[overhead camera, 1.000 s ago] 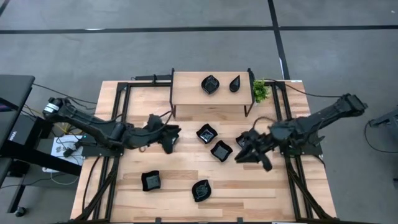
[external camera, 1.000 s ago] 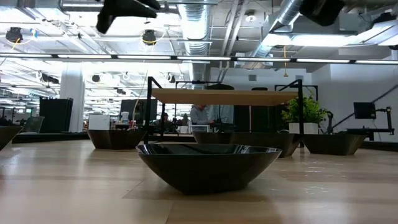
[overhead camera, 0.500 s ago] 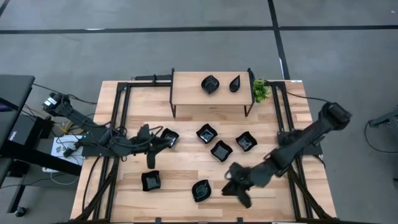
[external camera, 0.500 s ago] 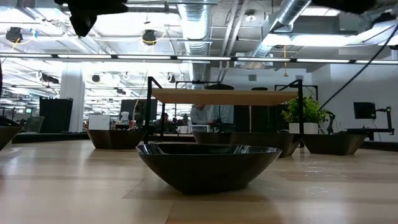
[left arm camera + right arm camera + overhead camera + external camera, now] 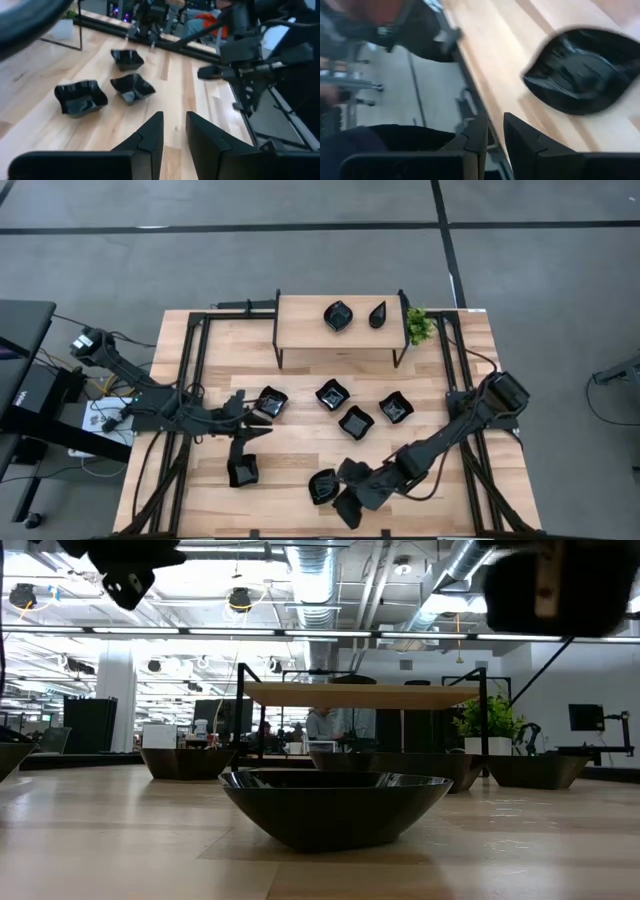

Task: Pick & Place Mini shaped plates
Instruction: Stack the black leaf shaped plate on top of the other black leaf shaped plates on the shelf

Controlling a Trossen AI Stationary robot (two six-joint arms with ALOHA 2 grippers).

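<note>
Several glossy black mini shaped plates lie on the wooden table: wavy squares (image 5: 270, 401), (image 5: 332, 393), (image 5: 356, 421), (image 5: 395, 408), (image 5: 243, 471) and a leaf-like one (image 5: 323, 486) near the near edge. Two more plates (image 5: 338, 315), (image 5: 377, 314) rest on the small shelf (image 5: 300, 330). My left gripper (image 5: 244, 442) hovers between two left-hand plates, its fingers (image 5: 152, 137) a narrow gap apart around nothing. My right gripper (image 5: 345, 508) hangs just right of the leaf-like plate (image 5: 585, 70), also narrowly open and holding nothing.
A small green plant (image 5: 418, 326) stands by the shelf's right end. Black frame rails (image 5: 190, 380) run along both sides of the table. The table's near edge (image 5: 485, 95) lies right beside my right gripper, with the floor beyond it.
My right gripper has swept from the table's right middle toward the near edge and left, sinking and rolling, to beside the leaf-like plate. My left gripper has drawn back toward the left and near side, dropping a little. A wavy plate that each gripper covered now shows on the table.
</note>
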